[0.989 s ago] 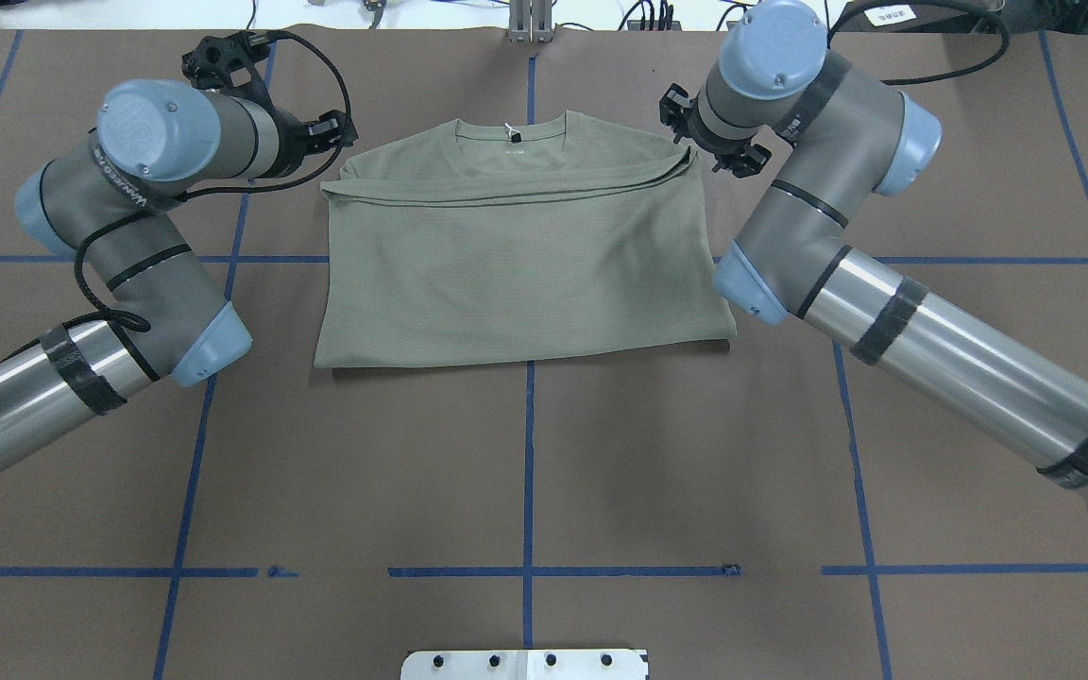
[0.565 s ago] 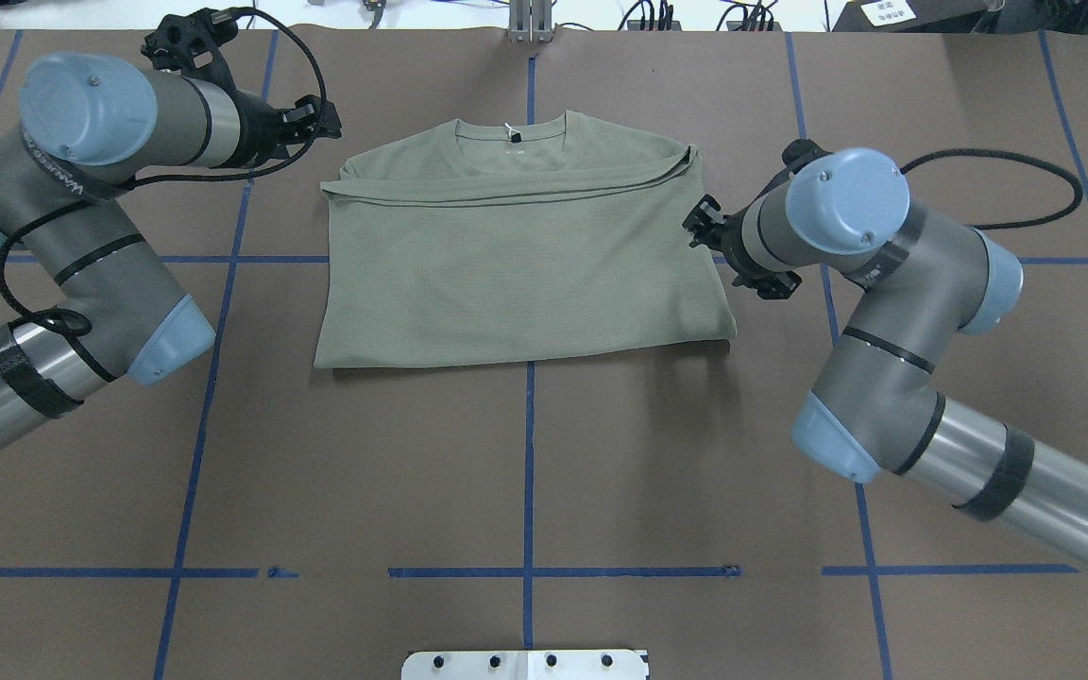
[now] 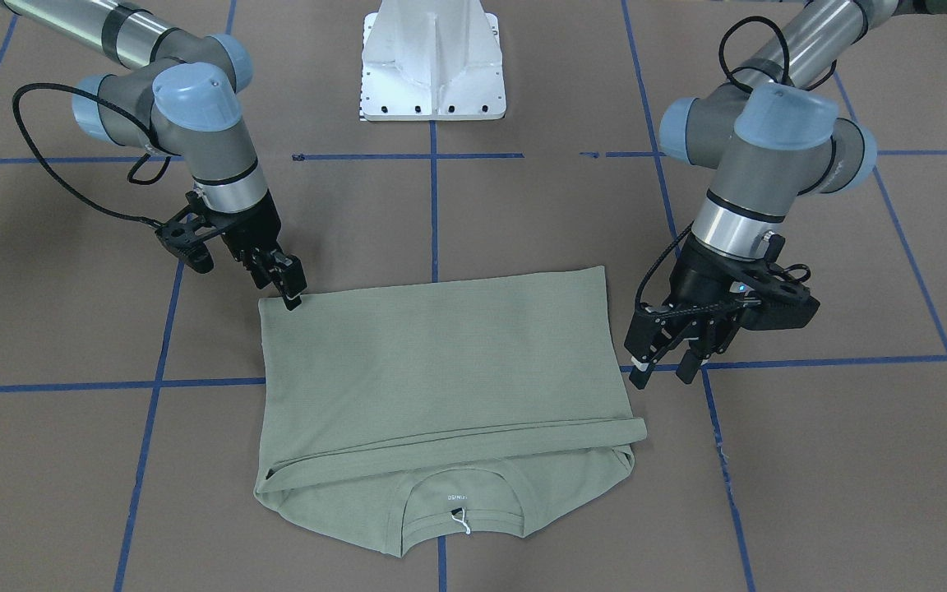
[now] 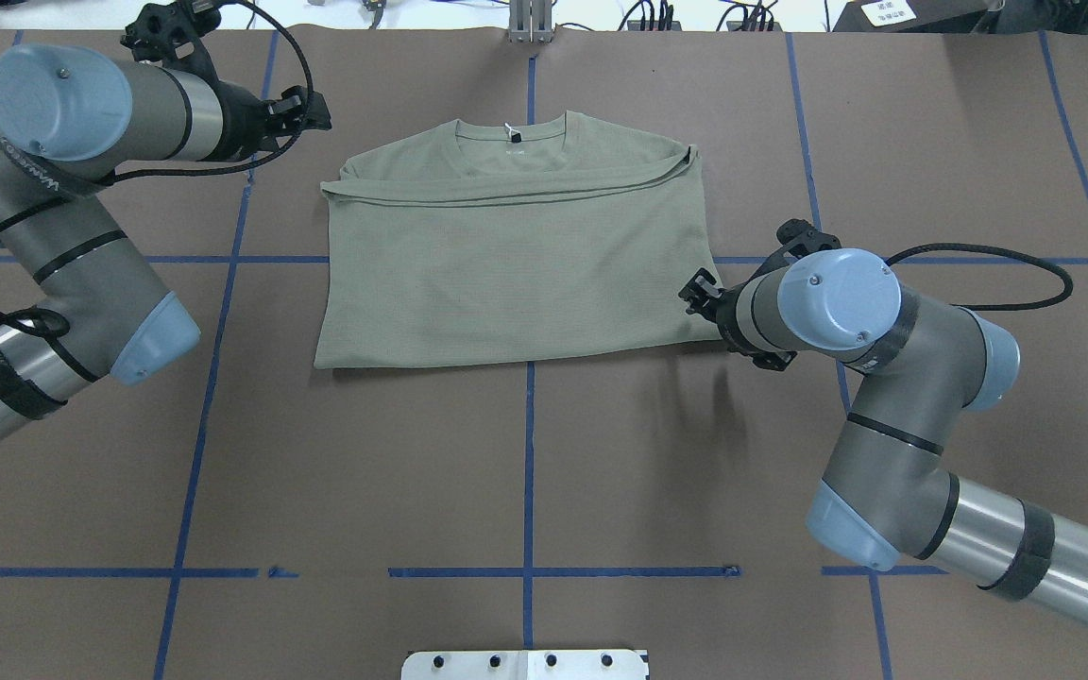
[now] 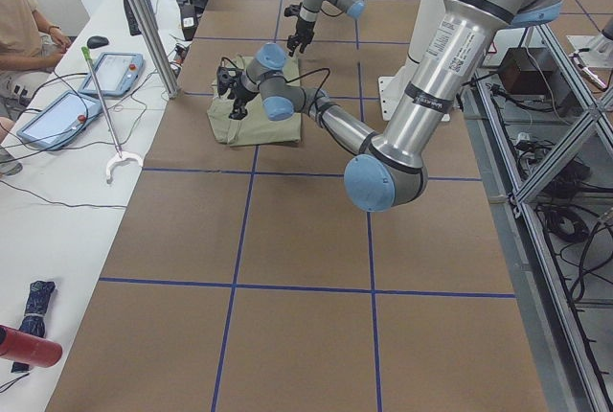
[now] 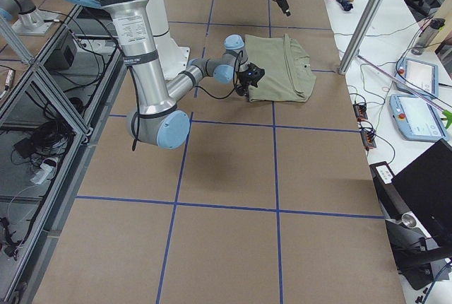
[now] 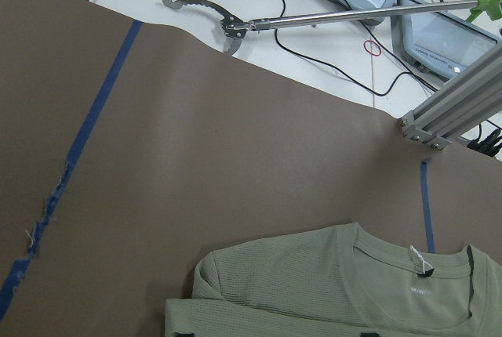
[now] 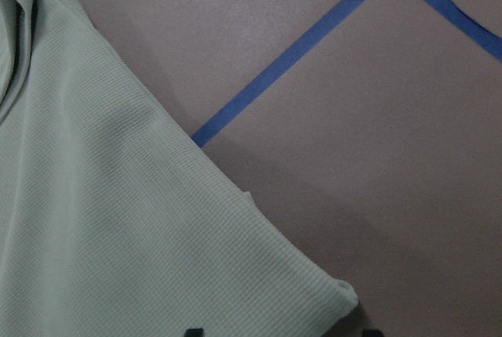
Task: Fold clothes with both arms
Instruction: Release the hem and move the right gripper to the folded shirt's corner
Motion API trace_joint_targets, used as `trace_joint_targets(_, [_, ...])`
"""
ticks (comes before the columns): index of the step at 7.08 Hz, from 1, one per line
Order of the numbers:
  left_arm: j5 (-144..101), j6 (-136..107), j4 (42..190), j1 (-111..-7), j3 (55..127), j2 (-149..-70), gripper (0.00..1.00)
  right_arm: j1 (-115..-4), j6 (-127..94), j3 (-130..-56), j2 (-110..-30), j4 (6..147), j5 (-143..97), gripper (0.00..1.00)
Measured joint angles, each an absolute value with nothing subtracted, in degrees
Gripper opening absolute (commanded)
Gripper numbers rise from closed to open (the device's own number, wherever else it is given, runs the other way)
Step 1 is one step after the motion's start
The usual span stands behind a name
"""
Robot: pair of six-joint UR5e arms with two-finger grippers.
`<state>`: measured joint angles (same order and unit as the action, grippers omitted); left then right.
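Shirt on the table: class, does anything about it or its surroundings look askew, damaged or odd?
On the sage-green shirt, the folded edge near the collar slants, farther from the robot at its right end, not parallel to the blue tape line. A blue tape strip in the left wrist view is frayed.

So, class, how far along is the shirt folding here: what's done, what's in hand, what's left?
Done: the sage-green shirt lies as a flat rectangle, no sleeves showing, lower half folded up to just below the collar. In hand: the right gripper is open at the folded edge's corner; the left gripper is open beside the shirt, holding nothing. Left: probably one more fold, not yet begun.
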<state>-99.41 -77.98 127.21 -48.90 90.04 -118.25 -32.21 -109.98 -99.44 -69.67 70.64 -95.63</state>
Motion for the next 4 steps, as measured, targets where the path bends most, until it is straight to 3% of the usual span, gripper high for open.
trace_joint_targets(2, [-99.3,-77.9,127.2,-48.8,89.8,-118.1,0.76,-32.4,-109.9,-97.6,-69.3,70.6,-93.4,0.64])
trace_joint_targets(3, [-99.4,-77.9,127.2,-48.7,89.7,-118.1,0.76,-33.0,-110.0,-97.1,-69.3,70.7,-93.0,0.33])
trace_joint_targets(4, [-99.5,-77.6,127.1,-48.7,89.7,-118.1,0.76,-33.3,-110.2,-96.9,-69.3,70.7,-93.0,0.18])
